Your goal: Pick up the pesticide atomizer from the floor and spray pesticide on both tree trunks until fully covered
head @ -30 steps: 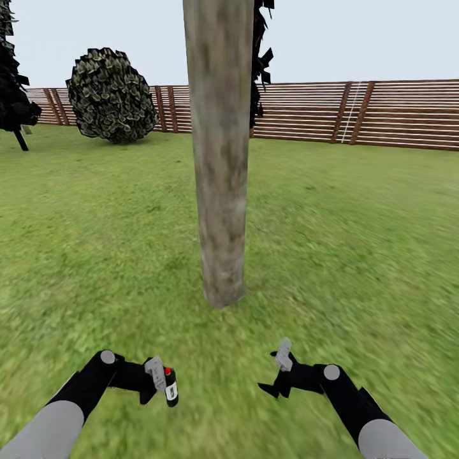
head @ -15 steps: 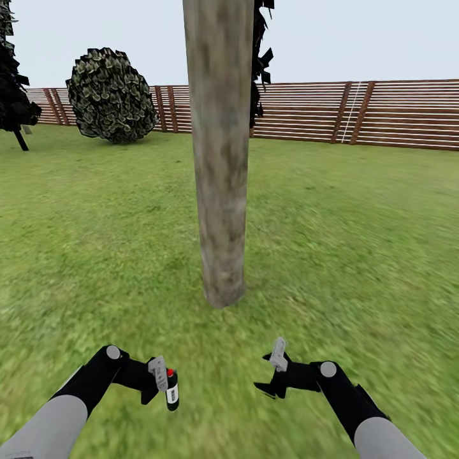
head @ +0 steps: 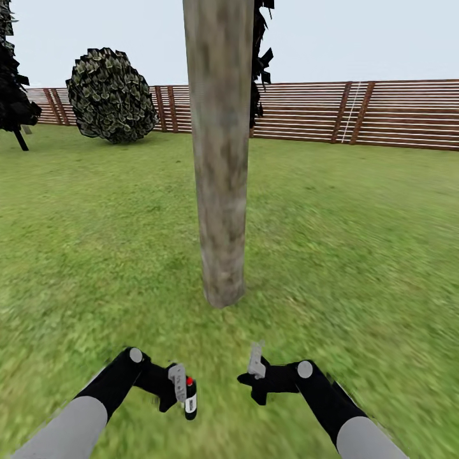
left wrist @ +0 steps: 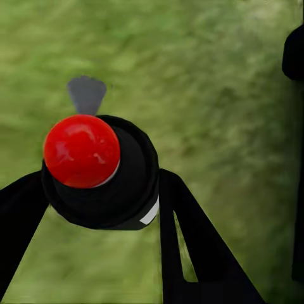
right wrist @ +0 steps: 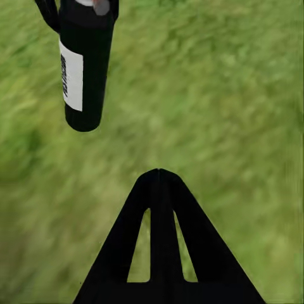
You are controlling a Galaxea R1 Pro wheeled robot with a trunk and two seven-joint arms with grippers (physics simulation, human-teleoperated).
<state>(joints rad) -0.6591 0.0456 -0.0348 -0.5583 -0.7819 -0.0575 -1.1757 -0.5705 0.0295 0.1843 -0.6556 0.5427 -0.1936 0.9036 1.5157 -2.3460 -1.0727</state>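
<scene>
The tree trunk [head: 220, 166], thick and mottled grey-brown, rises from the grass straight ahead of me. My left gripper [head: 183, 396] is shut on the pesticide atomizer [head: 190, 401], a slim black bottle with a white label and a red top, held upright low over the lawn. In the left wrist view the atomizer's red top [left wrist: 82, 151] sits between the two black fingers [left wrist: 197, 248]. My right gripper [head: 247, 382] is shut and holds nothing; its fingertips [right wrist: 158, 180] meet over grass. The atomizer [right wrist: 83, 66] hangs close beside them.
A brown slatted fence [head: 357, 113] closes the lawn at the back. A round dark green bush [head: 111, 94] stands at the back left, with a black cypress [head: 13, 83] at the far left edge. Open grass [head: 357, 255] lies on both sides of the trunk.
Both arms have drawn inward toward each other. The left gripper carried the atomizer to the right and slightly lower; the right gripper moved left. The trunk and view have not shifted.
</scene>
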